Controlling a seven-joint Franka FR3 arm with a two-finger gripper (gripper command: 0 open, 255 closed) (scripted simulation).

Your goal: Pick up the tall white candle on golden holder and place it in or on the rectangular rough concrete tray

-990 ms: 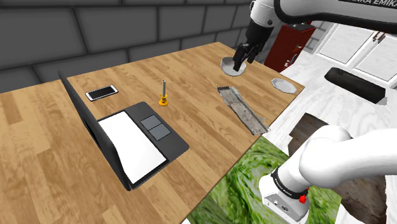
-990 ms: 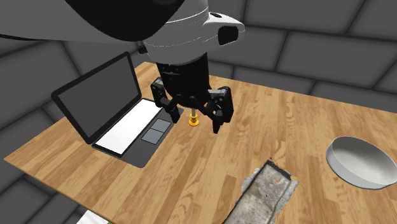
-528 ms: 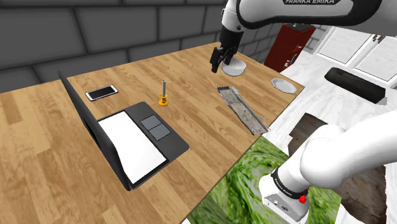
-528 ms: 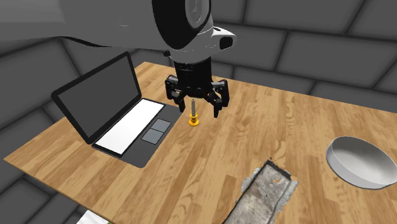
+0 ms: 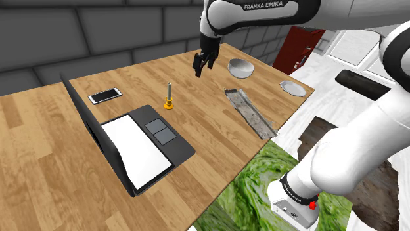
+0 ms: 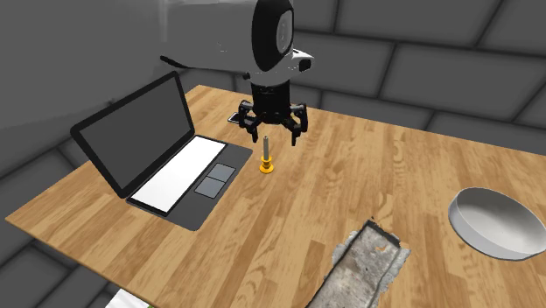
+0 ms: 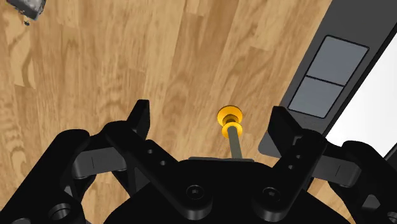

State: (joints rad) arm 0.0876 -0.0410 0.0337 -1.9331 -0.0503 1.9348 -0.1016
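A thin greyish candle (image 5: 169,90) stands upright in a small golden holder on the wooden table, between the laptop and the tray. The same candle (image 6: 266,150) shows in the second exterior view, and from above as a candle (image 7: 230,122) in the wrist view. My gripper (image 5: 202,63) hangs open in the air over the table, up and to the shoulder view's right of the candle. In the second exterior view the gripper (image 6: 271,131) hovers just behind the candle's top. In the wrist view the gripper (image 7: 211,121) has its fingers spread wide, the candle far below between them, untouched. The long rough grey tray (image 5: 249,113) lies near the table's right edge.
An open black laptop (image 5: 131,141) sits left of the candle, a phone (image 5: 105,96) behind it. A grey bowl (image 5: 241,67) and a small plate (image 5: 291,87) stand at the table's far right corner. The tray (image 6: 367,267) and bowl (image 6: 494,223) lie nearest the second exterior camera.
The arm has swung leftward in the shoulder view, carrying the open gripper from over the bowl toward the candle. Nothing on the table has moved.
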